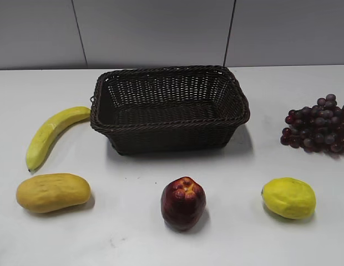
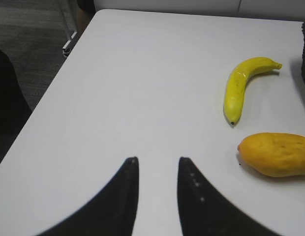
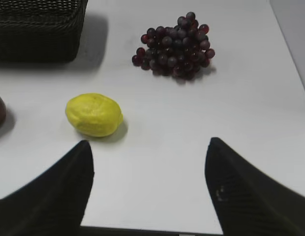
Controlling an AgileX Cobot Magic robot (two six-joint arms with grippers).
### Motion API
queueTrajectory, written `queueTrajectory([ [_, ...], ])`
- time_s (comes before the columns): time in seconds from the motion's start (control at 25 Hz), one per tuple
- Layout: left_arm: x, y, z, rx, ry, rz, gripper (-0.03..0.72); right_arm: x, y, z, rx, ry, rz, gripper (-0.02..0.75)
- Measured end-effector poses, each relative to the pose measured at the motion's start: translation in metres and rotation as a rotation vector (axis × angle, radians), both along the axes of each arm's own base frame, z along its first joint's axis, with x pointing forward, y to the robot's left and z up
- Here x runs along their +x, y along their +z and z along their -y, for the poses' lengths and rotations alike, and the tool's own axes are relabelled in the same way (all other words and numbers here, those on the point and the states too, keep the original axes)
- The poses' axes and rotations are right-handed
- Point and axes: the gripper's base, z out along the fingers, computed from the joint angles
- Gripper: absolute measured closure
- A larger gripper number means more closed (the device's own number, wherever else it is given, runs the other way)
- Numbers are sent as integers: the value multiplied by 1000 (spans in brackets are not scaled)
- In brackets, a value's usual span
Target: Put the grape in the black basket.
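- Lying on the white table [image 1: 161, 244], right of the black basket [image 1: 169, 108] and apart from it: the grape [image 1: 318, 124].
- Spread wide over bare table near lemon [image 3: 94, 114], gripping nothing: right gripper [image 3: 148, 147].
- Parted narrowly, empty: left gripper [image 2: 157, 162].

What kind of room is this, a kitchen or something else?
Probably a lab or test bench, not a kitchen: a bare white table against plain grey wall panels, with fruit like the grape and banana laid out around a black basket.
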Motion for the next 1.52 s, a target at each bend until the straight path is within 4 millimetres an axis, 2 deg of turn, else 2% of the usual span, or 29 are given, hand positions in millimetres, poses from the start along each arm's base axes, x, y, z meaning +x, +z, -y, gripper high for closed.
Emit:
queueTrajectory([
  [0.16, 0, 0, 0, 0, 0, 0, 473, 14, 9, 1, -16, -17, -7, 203],
  [0.36, 0, 0, 0, 0, 0, 0, 473, 56, 9, -2, 14, -41, -167, 189],
  [0.56, 0, 0, 0, 0, 0, 0, 473, 114, 6, -6, 17, -55, -329, 92],
  [0.8, 0, 0, 0, 0, 0, 0, 473, 199, 4, -11, 38, -92, -485, 76],
  [0.96, 0, 0, 0, 0, 0, 0, 473, 262, -5, -16, 59, -123, -586, 76],
  [1.08, 0, 0, 0, 0, 0, 0, 473, 305, -13, -19, 152, -211, -633, 81],
  [1.24, 0, 0, 0, 0, 0, 0, 473, 353, -35, -22, 287, -346, -699, 83],
  [1.36, 0, 0, 0, 0, 0, 0, 473, 375, -60, -24, 362, -441, -761, 84],
  [1.52, 0, 0, 0, 0, 0, 0, 473, 390, -88, -23, 407, -553, -835, 84],
])
